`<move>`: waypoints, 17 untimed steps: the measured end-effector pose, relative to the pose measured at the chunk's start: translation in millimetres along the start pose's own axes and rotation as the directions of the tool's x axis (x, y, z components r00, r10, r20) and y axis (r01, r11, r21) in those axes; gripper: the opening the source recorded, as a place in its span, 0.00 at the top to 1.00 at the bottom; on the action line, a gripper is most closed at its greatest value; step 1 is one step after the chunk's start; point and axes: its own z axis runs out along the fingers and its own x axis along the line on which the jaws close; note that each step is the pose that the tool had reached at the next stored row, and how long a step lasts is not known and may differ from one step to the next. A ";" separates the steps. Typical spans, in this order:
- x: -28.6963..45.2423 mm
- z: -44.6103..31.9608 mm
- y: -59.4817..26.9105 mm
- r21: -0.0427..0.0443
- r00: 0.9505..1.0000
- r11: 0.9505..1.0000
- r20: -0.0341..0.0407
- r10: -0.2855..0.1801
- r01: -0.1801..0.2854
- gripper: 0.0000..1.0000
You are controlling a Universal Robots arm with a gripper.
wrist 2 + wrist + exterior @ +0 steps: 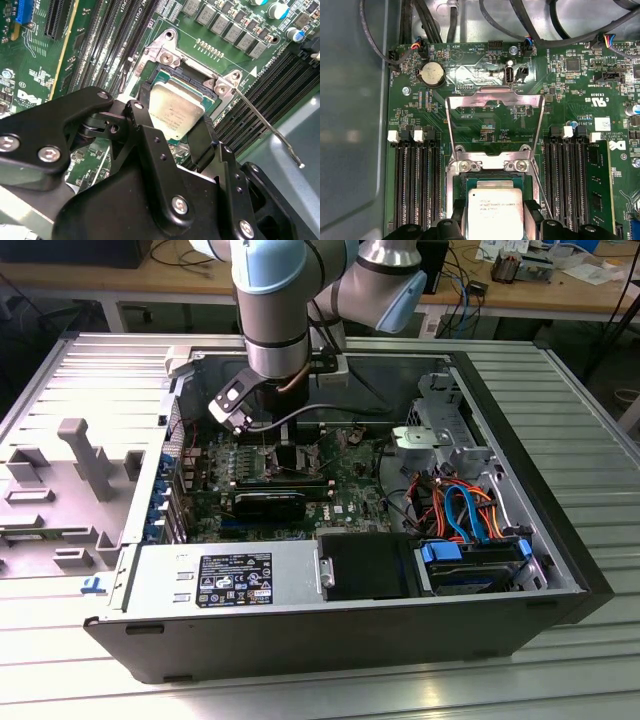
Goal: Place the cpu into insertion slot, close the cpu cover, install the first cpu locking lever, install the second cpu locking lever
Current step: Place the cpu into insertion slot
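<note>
Hand (174,120) clamped on print-marked cpu (495,212) at insertion slot (492,179); cpu cover (495,96) flipped open.

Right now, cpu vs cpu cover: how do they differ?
1. The cpu is a solid plate with a printed top. The cpu cover is an open frame, with the board showing through its window.
2. The cpu is at the insertion slot, gripped by the tool. The cpu cover stands open, away from the slot.
3. The cpu cover's outline looks wider than the cpu.
Shared: both are silver metal and squarish.
</note>
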 end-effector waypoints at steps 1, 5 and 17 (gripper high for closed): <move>0.0 0.1 0.0 0.000 1.000 1.000 0.000 0.000 0.000 0.46; 0.2 0.9 -0.1 0.000 1.000 1.000 0.000 0.000 0.000 0.46; 0.6 1.7 -0.1 0.000 1.000 1.000 0.000 0.000 0.000 0.38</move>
